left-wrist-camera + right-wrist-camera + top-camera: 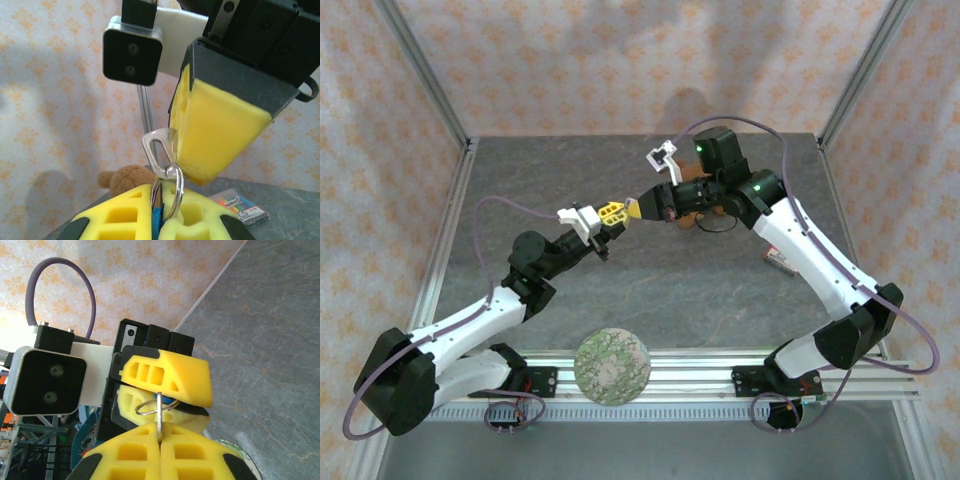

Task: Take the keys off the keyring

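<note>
Jaws of the left gripper [157, 197] clamp the key [176, 192], those of the right gripper [160, 429] the keyring's clip; a crooked pull could drop either onto the counter [670, 290].

The keyring [180, 192] and its clip are shiny bare metal. The pads [220, 135] look like matt yellow foam or plastic. The table [700, 290] is matt, stone-patterned grey. The toy bear [125, 179] is fuzzy cloth.
</note>
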